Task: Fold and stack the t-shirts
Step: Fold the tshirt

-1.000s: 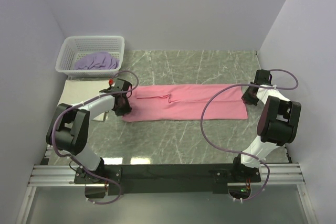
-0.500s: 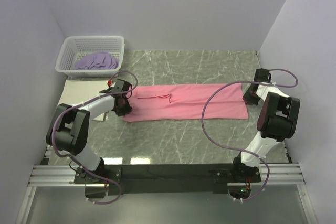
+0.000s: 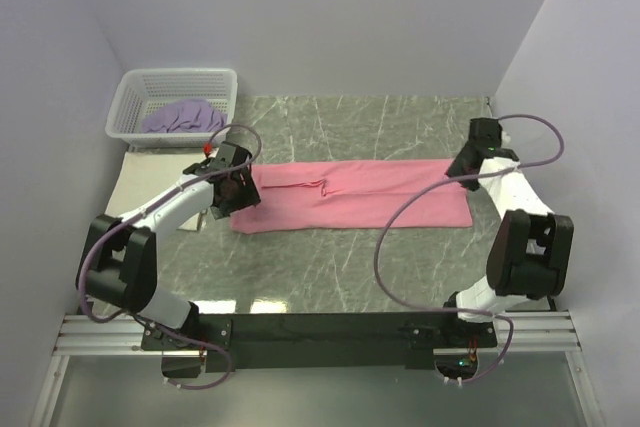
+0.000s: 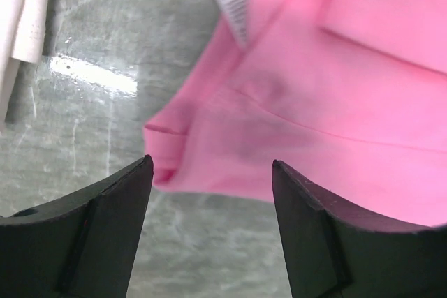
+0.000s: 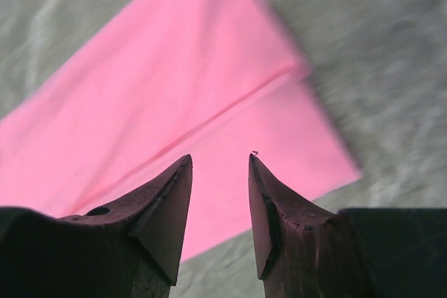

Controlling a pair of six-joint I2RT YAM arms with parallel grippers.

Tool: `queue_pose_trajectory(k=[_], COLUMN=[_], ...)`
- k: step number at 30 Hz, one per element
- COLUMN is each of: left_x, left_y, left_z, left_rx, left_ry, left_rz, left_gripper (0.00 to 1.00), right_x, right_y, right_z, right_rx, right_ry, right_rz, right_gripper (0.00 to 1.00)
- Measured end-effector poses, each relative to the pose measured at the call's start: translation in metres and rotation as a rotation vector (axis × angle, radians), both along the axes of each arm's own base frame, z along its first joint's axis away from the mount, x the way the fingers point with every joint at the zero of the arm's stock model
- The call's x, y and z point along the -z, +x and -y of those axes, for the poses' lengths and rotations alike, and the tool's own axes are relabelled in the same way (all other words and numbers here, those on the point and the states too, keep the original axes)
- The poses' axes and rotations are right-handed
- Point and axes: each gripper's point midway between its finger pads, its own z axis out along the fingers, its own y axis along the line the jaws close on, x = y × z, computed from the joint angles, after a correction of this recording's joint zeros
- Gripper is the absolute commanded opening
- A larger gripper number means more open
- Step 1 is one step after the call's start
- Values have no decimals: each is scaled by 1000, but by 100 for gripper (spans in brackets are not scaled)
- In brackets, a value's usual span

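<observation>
**Left gripper**: Jaws stand wide apart, with nothing between them. In the left wrist view the gripper hangs over the neck end of the pink t-shirt. The folded edge of that shirt lies directly beneath and just ahead of the fingers. The white neck label sits further ahead of the fingertips, turned outward at the shirt's edge. The cream t-shirt lies off to this gripper's left, apart from the pink one, with bare table between them.

**Right gripper**: Jaws are parted by a narrow gap and hold nothing. In the right wrist view the gripper is above the far corner of the pink t-shirt, and a fold line runs diagonally just ahead of the fingertips. This view is blurred, so contact between fingers and cloth cannot be confirmed; they appear to be clear of it.

**Task items, overhead view:** The pink t-shirt lies flat as a long band on the table, spanning from beneath the left gripper to beneath the right. The cream t-shirt lies flat outboard of the left gripper. The lavender t-shirt is bunched inside the basket, beyond and to the left of the left gripper.
</observation>
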Motion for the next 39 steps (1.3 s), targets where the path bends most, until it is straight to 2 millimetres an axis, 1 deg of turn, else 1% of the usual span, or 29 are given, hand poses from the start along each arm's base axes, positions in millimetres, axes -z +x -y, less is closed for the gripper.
queue_pose_trajectory(k=[2, 4, 6, 7, 8, 9, 11, 13, 16, 20, 24, 27, 30, 35, 39], left_x=[-15, -26, -31, -31, -29, -27, -20, -9, 8, 25, 39, 38, 39, 39, 39], left_y=[2, 2, 0, -2, -4, -5, -8, -9, -9, -5, 10, 22, 35, 68, 101], left_z=[5, 13, 21, 25, 29, 33, 40, 46, 50, 53, 61, 65, 68, 71, 73], left_rx=[5, 16, 24, 32, 35, 39, 42, 43, 30, 27, 29, 30, 33, 62, 115], left_ry=[-11, -27, -42, -49, -57, -65, -76, -87, -91, -79, -58, -53, -38, 12, 72], left_rz=[32, 60, 68, 65, 57, 48, 23, -11, -57, -100, -138, -129, -124, -102, -63], left_gripper=[74, 75, 74, 74, 74, 74, 73, 72, 71, 70, 69, 69, 70, 70, 71], right_x=[-10, -14, -11, -8, -2, 4, 14, 25, 41, 54, 68, 75, 80, 80, 80], right_y=[0, -5, -11, -15, -20, -25, -31, -35, -41, -49, -60, -72, -84, -101, -122], right_z=[-31, -67, -100, -114, -124, -129, -135, -138, -144, -153, -160, -163, -170, -183, -198], right_rx=[-72, -157, -240, -275, -302, -318, -334, -345, -365, -395, -424, -446, -488, -564, -634], right_ry=[13, 30, 51, 60, 71, 82, 88, 95, 109, 122, 138, 138, 143, 138, 155], right_rz=[27, 35, 25, 14, -1, -23, -59, -98, -152, -199, -258, -299, -333, -349, -370], right_gripper=[47, 50, 52, 53, 53, 53, 53, 53, 53, 53, 52, 52, 52, 52, 52])
